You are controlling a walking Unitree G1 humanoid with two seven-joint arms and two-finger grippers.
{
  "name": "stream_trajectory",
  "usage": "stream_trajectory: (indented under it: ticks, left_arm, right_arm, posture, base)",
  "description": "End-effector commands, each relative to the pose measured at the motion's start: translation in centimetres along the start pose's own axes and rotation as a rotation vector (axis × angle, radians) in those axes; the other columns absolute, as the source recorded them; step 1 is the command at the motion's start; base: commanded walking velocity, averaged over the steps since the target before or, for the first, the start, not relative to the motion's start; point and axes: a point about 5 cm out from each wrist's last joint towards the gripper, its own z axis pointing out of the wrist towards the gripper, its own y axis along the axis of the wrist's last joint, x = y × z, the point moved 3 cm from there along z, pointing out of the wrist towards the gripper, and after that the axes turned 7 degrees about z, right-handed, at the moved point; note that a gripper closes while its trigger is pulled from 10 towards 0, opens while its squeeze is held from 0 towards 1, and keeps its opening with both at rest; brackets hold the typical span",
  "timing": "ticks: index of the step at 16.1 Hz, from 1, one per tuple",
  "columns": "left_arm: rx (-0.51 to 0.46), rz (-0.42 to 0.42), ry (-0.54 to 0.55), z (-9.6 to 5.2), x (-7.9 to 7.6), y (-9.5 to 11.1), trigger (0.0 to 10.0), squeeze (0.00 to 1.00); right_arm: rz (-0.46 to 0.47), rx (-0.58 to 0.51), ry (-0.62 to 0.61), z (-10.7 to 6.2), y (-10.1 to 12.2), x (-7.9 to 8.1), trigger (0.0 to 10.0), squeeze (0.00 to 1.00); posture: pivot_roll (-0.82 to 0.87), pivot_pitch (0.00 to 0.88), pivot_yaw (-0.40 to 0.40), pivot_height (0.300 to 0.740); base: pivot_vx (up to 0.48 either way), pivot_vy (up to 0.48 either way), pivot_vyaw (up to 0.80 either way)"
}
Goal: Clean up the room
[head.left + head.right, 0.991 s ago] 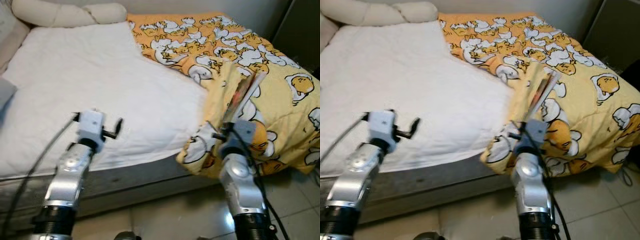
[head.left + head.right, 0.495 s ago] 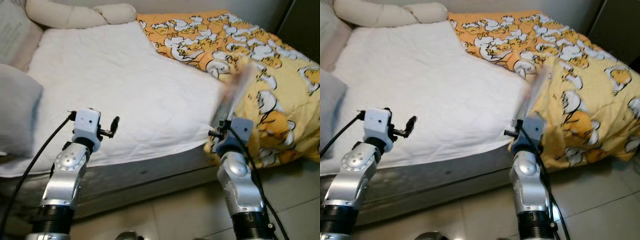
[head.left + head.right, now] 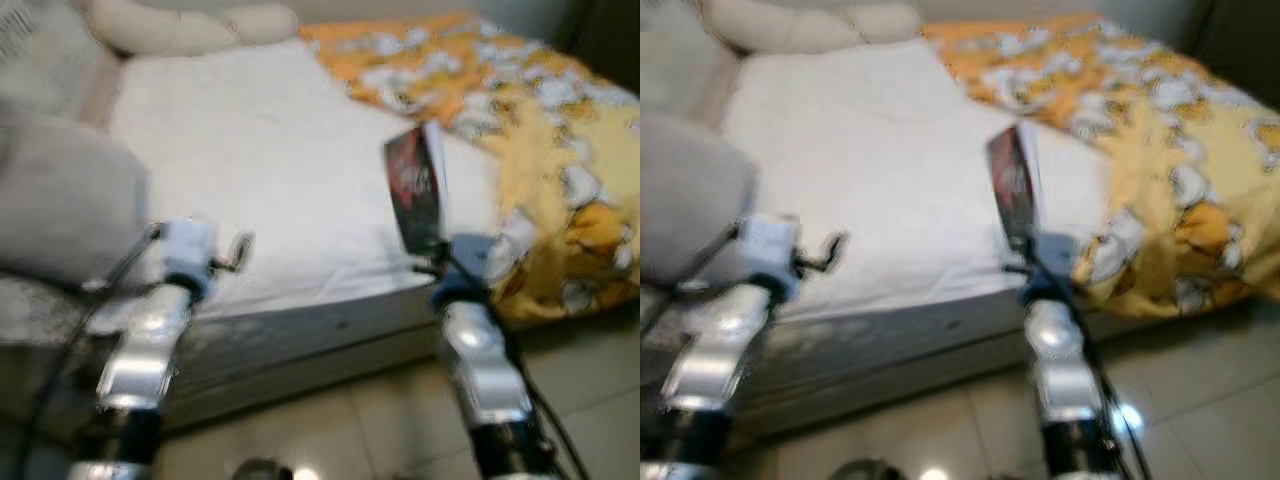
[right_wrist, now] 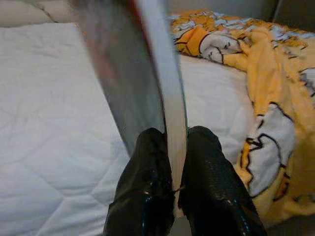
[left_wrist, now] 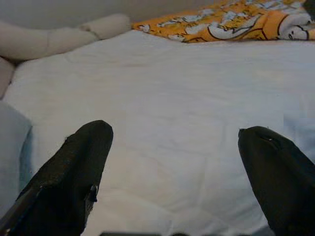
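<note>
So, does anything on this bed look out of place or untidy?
Yes. The yellow blanket with the cartoon print lies bunched along one side of the bed and hangs over its edge, which leaves the white quilted mattress cover bare. A thin book with a dark red cover stands upright, pinched in the right gripper. The left gripper is open.

I take the bed (image 3: 300,170) as my landmark. On its left end lies a pillow (image 3: 60,205); a bolster (image 3: 190,25) lies along its far edge. The blanket (image 3: 540,140) covers its right part. A book (image 3: 415,190) stands upright above its near edge, just left of the blanket. The floor (image 3: 340,420) lies before it.
</note>
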Motion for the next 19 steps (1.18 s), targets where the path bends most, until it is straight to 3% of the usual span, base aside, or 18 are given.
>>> stream_trajectory:
  ticks: [1, 9, 19]
  left_arm:
    - [0.003, 0.020, 0.025, -0.10, 0.96, 0.05, 10.0, 0.00]
    - [-0.039, -0.026, 0.052, -0.01, 1.22, 0.80, 10.0, 0.00]
    - [-0.045, -0.037, 0.040, 0.00, 1.13, 0.93, 10.0, 0.00]
  right_arm:
    - [0.022, -0.065, 0.021, 0.14, 1.50, 0.68, 10.0, 0.00]
    - [0.026, -0.069, 0.032, 0.14, 1.58, 0.83, 10.0, 0.00]
    - [0.025, -0.065, 0.026, 0.24, 1.52, 0.67, 10.0, 0.00]
  posture:
    - [0.09, 0.000, -0.007, 0.740]
    - [0.09, 0.000, -0.008, 0.740]
    - [0.09, 0.000, -0.004, 0.740]
  base:
    - [0.000, 0.401, 0.00]
    - [0.000, 0.050, 0.00]
    - [0.249, 0.000, 0.00]
